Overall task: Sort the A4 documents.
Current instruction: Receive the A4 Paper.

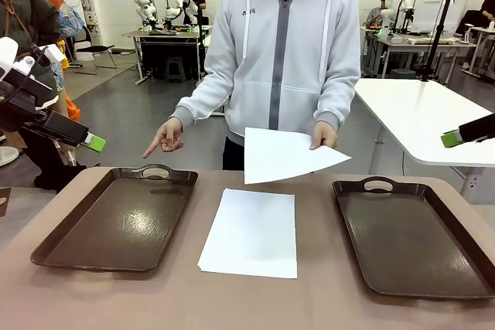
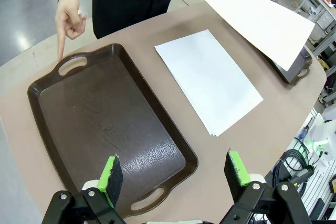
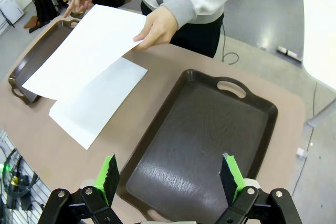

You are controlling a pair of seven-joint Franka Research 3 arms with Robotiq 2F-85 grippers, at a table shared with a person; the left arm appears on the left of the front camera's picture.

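The stack of A4 documents [image 1: 249, 233] lies between the left tray [image 1: 116, 222] and right tray [image 1: 418, 237]. At its 12 o'clock, the person's hand [image 1: 325, 137] pinches one sheet [image 1: 282, 156] aloft. The left gripper [image 2: 175, 174] and right gripper [image 3: 170, 177] gape, empty.

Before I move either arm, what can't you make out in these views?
The stack on the table: sheet count; edges too thin in every view.
The held sheet: underside faces away from all cameras.
The right tray: mostly under the held sheet in left wrist view; corner cut off in front view.
The left tray: partly covered by the held sheet in right wrist view.
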